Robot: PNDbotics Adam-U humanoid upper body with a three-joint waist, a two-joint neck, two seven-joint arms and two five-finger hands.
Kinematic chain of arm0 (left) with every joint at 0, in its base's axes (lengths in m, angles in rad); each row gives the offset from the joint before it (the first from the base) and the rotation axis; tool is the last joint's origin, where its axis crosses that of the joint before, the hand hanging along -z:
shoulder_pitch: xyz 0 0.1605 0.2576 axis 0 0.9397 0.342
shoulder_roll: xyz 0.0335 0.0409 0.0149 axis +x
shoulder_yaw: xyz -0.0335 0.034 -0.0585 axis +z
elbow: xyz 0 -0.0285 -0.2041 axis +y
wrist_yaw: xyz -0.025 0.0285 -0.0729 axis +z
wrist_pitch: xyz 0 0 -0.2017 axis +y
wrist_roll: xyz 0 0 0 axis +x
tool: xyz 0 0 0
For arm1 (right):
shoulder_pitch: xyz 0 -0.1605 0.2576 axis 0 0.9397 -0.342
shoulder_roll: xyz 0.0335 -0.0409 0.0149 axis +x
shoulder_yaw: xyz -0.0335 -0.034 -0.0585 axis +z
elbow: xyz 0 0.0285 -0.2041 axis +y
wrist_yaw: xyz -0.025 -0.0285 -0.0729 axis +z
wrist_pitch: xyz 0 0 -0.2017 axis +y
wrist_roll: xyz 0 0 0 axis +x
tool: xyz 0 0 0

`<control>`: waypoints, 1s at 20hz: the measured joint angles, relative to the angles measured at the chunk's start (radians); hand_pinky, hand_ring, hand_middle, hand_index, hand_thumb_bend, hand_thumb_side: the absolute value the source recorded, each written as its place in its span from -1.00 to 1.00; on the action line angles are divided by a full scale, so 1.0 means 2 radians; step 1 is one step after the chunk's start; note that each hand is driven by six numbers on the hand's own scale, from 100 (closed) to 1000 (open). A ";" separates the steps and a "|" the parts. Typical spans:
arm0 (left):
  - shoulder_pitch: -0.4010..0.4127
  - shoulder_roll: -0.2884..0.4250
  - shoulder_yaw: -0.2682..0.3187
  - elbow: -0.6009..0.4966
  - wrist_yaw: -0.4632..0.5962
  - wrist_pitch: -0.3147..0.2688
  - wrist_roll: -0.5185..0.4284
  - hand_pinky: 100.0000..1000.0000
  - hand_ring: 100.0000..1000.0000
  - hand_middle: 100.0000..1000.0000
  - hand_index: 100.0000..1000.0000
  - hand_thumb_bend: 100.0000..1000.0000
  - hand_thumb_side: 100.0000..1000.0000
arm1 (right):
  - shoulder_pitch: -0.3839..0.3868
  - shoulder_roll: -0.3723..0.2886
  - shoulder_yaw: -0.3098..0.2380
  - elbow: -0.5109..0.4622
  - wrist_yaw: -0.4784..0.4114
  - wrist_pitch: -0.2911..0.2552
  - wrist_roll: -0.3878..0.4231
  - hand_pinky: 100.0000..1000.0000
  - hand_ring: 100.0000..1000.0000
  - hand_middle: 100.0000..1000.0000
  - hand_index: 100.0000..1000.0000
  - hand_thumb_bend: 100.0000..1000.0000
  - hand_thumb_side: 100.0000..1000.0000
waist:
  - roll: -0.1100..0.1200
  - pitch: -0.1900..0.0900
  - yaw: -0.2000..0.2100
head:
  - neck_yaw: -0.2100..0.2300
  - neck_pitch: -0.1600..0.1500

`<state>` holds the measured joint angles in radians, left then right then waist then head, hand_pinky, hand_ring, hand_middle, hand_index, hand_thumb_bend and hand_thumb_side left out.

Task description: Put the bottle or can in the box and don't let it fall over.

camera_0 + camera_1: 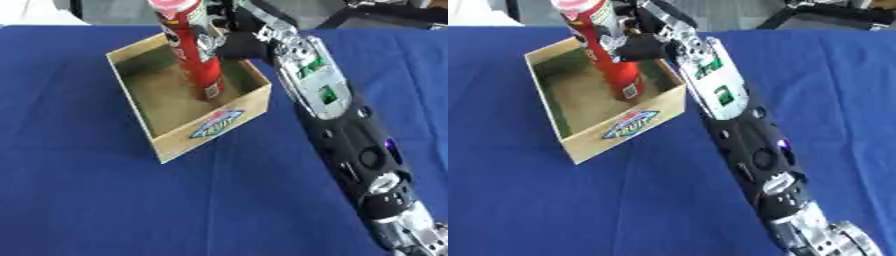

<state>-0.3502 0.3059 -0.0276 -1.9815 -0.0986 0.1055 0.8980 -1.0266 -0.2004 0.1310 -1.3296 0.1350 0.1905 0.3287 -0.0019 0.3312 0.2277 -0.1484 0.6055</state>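
The right hand (642, 46) has its fingers curled round the tall red can (194, 55), whose base sits inside the wooden box (223, 122) below the hand. Judged best: settle the base flat, then uncurl straight sideways without nudging it.

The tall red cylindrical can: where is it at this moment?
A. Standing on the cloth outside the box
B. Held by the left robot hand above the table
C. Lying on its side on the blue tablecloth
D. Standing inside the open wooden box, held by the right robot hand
D: the tall red cylindrical can stands with its base inside the open wooden box, with the right robot hand curled round it.
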 measured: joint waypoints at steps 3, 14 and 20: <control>0.004 0.000 0.000 0.000 0.000 0.000 0.000 0.31 -0.02 0.28 0.45 -0.50 0.11 | 0.004 -0.005 0.000 -0.007 0.000 0.004 0.000 1.00 1.00 1.00 1.00 -1.00 -1.00 | 0.000 -0.003 -0.003 | 0.003 0.003; 0.008 0.000 0.000 0.000 -0.002 0.001 0.000 0.32 -0.02 0.28 0.45 -0.49 0.10 | 0.020 -0.028 0.000 -0.048 -0.023 0.023 -0.012 1.00 1.00 1.00 1.00 -1.00 -1.00 | 0.002 -0.005 -0.011 | 0.011 0.008; 0.008 0.001 0.001 0.000 -0.004 0.001 0.000 0.32 -0.02 0.28 0.46 -0.48 0.09 | 0.031 -0.042 -0.003 -0.070 -0.042 0.032 -0.022 1.00 1.00 1.00 1.00 -1.00 -1.00 | 0.004 -0.011 -0.015 | 0.014 0.009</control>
<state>-0.3335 0.3070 -0.0249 -1.9815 -0.1057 0.1066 0.8989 -0.9648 -0.2847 0.1245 -1.4688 0.0520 0.2543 0.2849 0.0063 0.3091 0.1977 -0.1204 0.6226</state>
